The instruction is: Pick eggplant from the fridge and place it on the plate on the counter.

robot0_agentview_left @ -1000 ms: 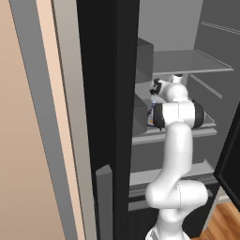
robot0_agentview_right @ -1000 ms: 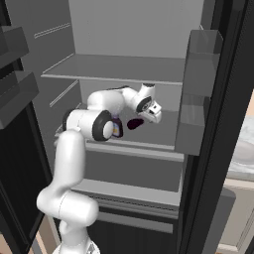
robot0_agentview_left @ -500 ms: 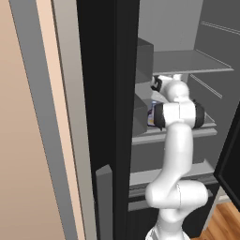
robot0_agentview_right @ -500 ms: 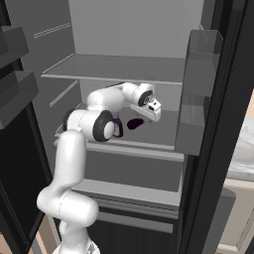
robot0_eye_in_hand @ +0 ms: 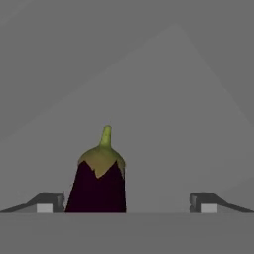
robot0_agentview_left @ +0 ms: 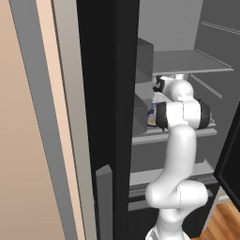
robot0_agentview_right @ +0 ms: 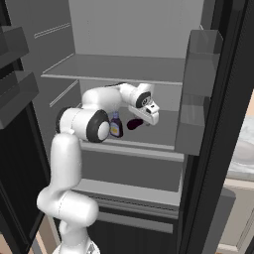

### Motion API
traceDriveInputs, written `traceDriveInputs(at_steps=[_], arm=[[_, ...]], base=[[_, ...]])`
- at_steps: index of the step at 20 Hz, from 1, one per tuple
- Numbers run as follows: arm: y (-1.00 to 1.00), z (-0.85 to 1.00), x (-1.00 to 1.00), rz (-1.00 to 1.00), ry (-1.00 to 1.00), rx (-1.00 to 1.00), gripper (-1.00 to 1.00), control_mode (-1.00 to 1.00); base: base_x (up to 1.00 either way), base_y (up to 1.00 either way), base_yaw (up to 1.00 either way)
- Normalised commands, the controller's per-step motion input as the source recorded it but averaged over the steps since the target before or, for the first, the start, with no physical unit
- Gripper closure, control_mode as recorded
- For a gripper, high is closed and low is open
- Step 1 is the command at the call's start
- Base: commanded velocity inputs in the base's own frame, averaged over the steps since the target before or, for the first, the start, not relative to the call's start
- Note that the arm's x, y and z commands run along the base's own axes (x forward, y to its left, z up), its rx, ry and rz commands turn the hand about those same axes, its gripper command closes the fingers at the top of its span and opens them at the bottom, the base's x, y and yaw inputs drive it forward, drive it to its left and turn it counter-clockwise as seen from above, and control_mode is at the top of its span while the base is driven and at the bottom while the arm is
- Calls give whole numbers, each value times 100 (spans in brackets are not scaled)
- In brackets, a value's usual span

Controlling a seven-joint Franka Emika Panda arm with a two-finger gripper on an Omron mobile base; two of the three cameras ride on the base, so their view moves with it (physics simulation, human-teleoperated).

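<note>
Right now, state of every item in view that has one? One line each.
Tall black-fronted fridge: door open, grey shelves exposed.
Small dark purple glossy eggplant: lying on the shelf, between the open fingers but nearer one of them, not gripped.
Small dark bottle with yellow label: upright on the same shelf.
End effector: open, holding nothing.

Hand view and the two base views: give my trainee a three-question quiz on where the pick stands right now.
1. True or false: the gripper has already closed on the eggplant.
2. In the right base view, what stands on the fridge shelf just left of the eggplant? A) a plate B) a small bottle with a yellow label C) a bowl
3. In the hand view, which fingertip is the eggplant nearer to, the one at the left of the picture or the one at the right?

Key: 1 false, the jaws stand wide open. 2 B. 3 the one at the left.
</note>
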Motion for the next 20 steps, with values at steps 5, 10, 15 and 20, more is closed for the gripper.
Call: traceDriveInputs(at_steps=[5,10,15,20], arm=[[32,-11,-6,0,0,0,-100,-100],[20,-1,-1,0,0,0,-100,-100],[-1,-2,0,0,0,0,-100,-100],[0,-4,0,0,0,0,-100,-100]], base=[[0,0,0],[0,0,0],[0,0,0],[0,0,0]])
